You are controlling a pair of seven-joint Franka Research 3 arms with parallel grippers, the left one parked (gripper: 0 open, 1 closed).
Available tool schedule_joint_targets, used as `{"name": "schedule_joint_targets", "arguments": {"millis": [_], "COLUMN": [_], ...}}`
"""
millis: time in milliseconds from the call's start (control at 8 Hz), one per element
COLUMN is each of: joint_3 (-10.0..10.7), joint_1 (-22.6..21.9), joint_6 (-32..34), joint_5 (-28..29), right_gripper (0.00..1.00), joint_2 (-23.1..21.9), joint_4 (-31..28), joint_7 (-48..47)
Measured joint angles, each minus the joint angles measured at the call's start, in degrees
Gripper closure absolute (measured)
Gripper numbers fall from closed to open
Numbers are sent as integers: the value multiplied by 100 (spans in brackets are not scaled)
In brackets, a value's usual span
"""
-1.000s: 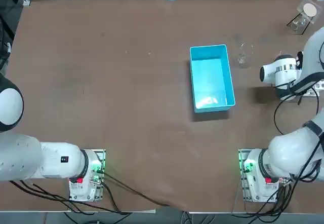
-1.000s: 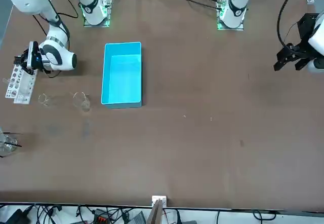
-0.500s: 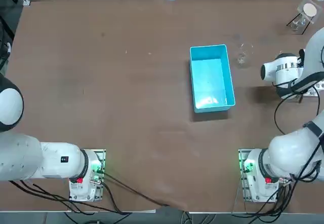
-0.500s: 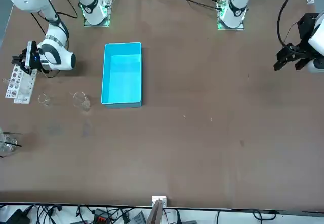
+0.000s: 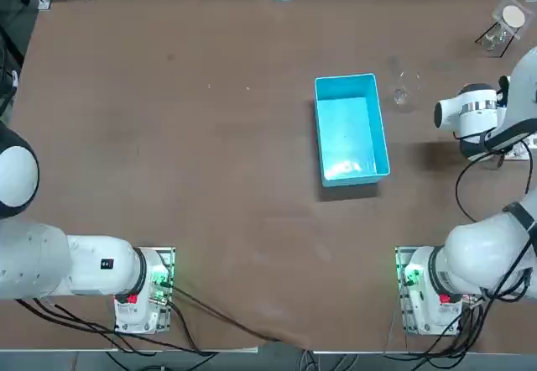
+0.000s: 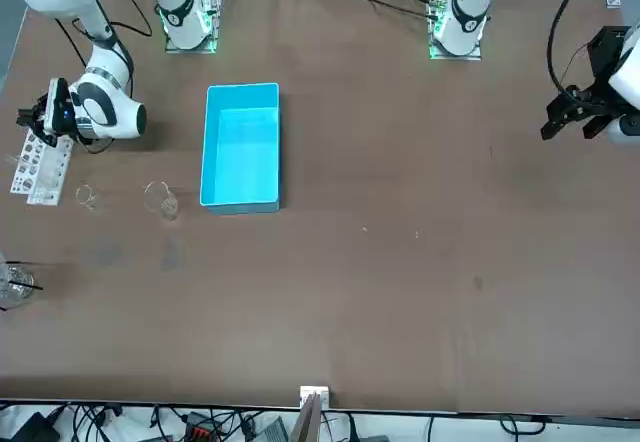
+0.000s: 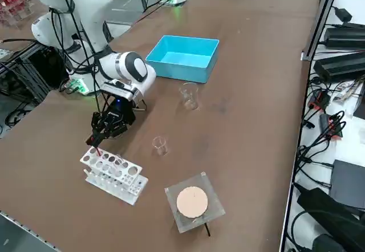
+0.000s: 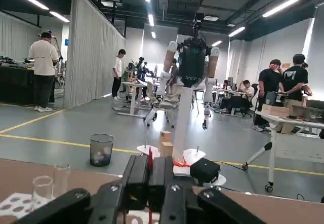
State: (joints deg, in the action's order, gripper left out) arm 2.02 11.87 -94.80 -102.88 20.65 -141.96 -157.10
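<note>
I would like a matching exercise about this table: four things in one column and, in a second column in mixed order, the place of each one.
Things
1. blue bin
2. test tube rack
3. thin red stick
4. round tan disc

Places
A. held in the shut right gripper
B. on the clear square plate, near an edge of the table
C. beside the larger glass beaker
D. standing on the table, close under the right gripper

Pairs: 1-C; 2-D; 3-A; 4-B
</note>
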Motion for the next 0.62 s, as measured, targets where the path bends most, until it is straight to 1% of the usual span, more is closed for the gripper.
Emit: {"name": "schedule_joint_targets", "arguments": {"millis": [250,625], "joint_3": [-1,-2], "joint_1": [-5,-15], "joint_6": [0,0], "joint_5": [0,0], "right_gripper": [96,96], "joint_2": [-104,-125], "joint_4": [-2,-33], "joint_7": [46,57]}}
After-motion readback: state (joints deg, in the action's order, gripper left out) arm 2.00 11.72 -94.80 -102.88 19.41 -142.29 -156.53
